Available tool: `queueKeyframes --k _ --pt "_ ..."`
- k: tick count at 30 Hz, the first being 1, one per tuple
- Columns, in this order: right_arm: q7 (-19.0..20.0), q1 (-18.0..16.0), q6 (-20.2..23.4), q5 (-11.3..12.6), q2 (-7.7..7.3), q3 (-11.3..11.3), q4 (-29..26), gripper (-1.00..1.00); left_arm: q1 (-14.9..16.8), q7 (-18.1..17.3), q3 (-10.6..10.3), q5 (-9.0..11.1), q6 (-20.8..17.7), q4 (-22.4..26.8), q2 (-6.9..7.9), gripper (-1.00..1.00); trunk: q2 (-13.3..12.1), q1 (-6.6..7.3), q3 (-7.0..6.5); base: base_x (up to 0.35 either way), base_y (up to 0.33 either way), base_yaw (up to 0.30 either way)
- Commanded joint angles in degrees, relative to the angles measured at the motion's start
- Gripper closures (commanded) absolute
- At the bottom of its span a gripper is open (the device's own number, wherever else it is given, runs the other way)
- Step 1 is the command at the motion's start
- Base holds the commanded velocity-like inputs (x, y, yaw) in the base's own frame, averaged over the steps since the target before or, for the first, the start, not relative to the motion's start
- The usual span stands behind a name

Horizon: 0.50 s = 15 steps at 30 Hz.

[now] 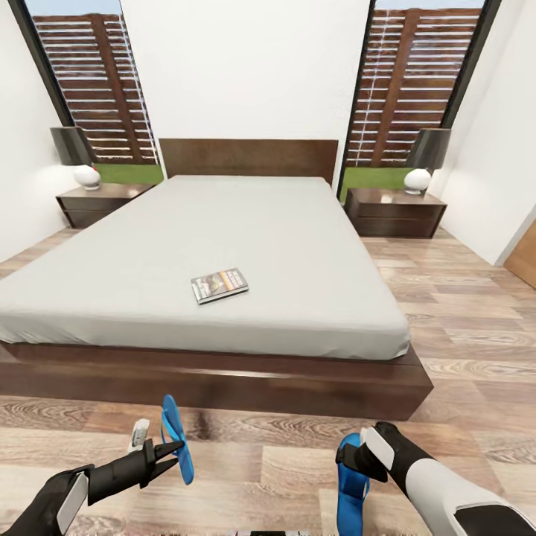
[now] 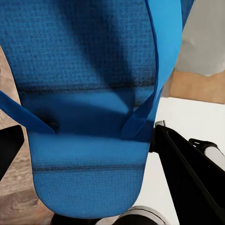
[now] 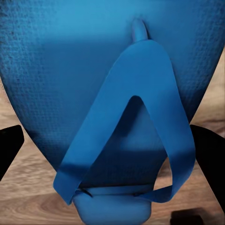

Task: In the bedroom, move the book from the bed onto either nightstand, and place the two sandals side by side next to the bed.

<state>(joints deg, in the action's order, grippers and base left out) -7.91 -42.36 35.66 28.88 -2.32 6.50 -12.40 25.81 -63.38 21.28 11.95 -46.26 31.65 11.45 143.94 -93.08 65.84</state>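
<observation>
Sandals first: being carried one in each gripper, low over the wood floor (image 1: 461,313) just before the foot edge of the bed (image 1: 223,376). Left gripper (image 1: 170,455) clamping the left sandal (image 1: 176,438) edge-on, sole standing nearly upright, long axis pointing roughly toward the bed; in the left wrist view the footbed (image 2: 89,93) and strap lying close between the dark fingers (image 2: 187,173). Right gripper (image 1: 357,460) closed on the right sandal (image 1: 350,491), hanging steeply with its long axis also running toward the bed; in the right wrist view the Y-strap (image 3: 136,140) facing the camera.

Lying further out, near the foot edge of the grey mattress and a little right of its middle, the book (image 1: 219,285), flat, long side almost parallel to that edge. Probably nearer to the left arm, but both being occupied now.

Standing at the two head corners of the bed, left nightstand (image 1: 100,202) and right nightstand (image 1: 393,211), each bearing a lamp (image 1: 419,179), well apart from the book.

Judging the next step: lowering both sandals flat, side by side, parallel, beside the frame.
</observation>
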Motion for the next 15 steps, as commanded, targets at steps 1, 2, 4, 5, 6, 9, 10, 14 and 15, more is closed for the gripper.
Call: queueKeyframes --k 1,2,4,5,6,9,10,14,15 --pt "-0.46 -0.01 0.12 0.64 -0.01 0.49 -0.15 1.0 0.03 -0.17 0.08 0.18 -0.32 -0.01 -0.07 1.0 0.04 -0.01 0.27 0.0 0.0 0.0" --pt "-0.48 -0.01 -0.15 0.64 0.04 0.5 -0.15 1.0 0.03 -0.15 0.08 0.18 -0.32 -0.01 -0.12 1.0 0.05 -0.04 0.5 0.0 0.0 0.0" --pt "-0.46 -0.01 -0.54 0.64 0.03 0.47 -0.16 1.0 0.03 -0.15 0.08 0.18 -0.32 -0.01 -0.2 1.0 0.08 -0.09 0.94 0.0 0.0 0.0" --pt "-0.49 -0.01 -0.74 0.63 0.0 0.44 -0.13 1.0 0.03 -0.15 0.08 0.18 -0.32 -0.01 -0.23 1.0 0.09 -0.11 1.16 0.0 0.0 0.0" --pt "-0.55 -0.01 -0.88 0.59 0.01 0.49 -0.11 1.0 0.03 -0.13 0.08 0.18 -0.32 -0.01 -0.25 1.0 0.1 -0.14 1.38 0.0 0.0 0.0" --pt "-0.85 -0.01 -1.05 0.55 0.18 0.65 -0.14 1.0 0.03 -0.1 0.07 0.14 -0.32 -0.01 -0.32 1.0 0.14 -0.22 2.05 0.0 0.0 0.0" --pt "-0.96 -0.01 -1.11 0.55 0.24 0.7 -0.15 1.0 0.03 -0.09 0.04 0.14 -0.32 -0.01 -0.34 1.0 0.16 -0.24 2.27 0.0 0.0 0.0" --pt "-1.29 -0.01 -1.67 0.49 0.44 0.82 -0.16 1.0 0.03 -0.08 0.07 0.14 -0.32 -0.01 -0.36 1.0 0.21 -0.35 3.15 0.0 0.0 0.0" --pt "-1.33 -0.01 -1.98 0.49 0.44 0.81 -0.16 1.0 0.03 -0.08 0.07 0.13 -0.32 -0.01 -0.37 1.0 0.22 -0.37 3.38 0.0 0.0 0.0"
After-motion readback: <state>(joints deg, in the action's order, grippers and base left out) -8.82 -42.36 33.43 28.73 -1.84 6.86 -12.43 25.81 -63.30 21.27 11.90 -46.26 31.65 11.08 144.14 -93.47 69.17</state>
